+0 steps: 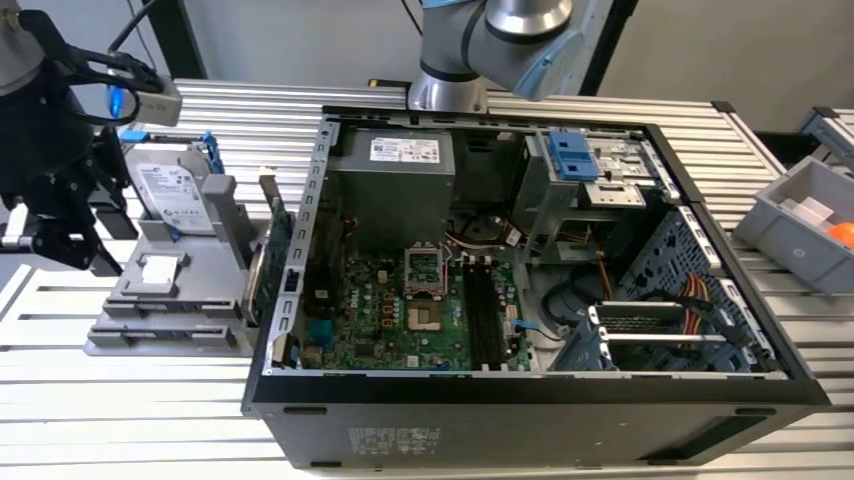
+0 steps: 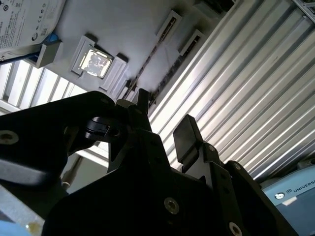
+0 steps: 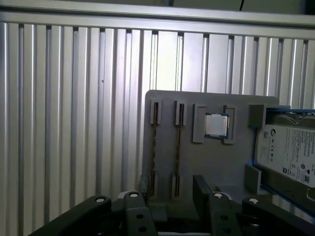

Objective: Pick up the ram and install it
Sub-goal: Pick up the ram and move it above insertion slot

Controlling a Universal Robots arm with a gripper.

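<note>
Two thin dark ram sticks stand on edge in slots of a grey holder [image 3: 216,167], one [image 3: 154,147] beside the other [image 3: 177,147]; the second wrist view shows them as dark lines [image 2: 153,58]. My gripper [image 3: 172,189] hovers over the end of these slots, open, with nothing between its black fingers [image 2: 184,133]. In the exterior view the gripper [image 1: 83,250] hangs at the far left, over the holder [image 1: 160,305]. The open computer case [image 1: 534,385] lies to the exterior view's right, its motherboard [image 1: 387,320] showing long black slots [image 1: 483,318].
On the holder sit a silver processor chip [image 3: 215,125] and a hard drive in a blue frame [image 1: 174,195]. A green card [image 1: 275,262] stands against the case's outer wall. A grey bin [image 1: 807,215] sits at the exterior view's right. The table is ribbed aluminium [image 3: 74,123].
</note>
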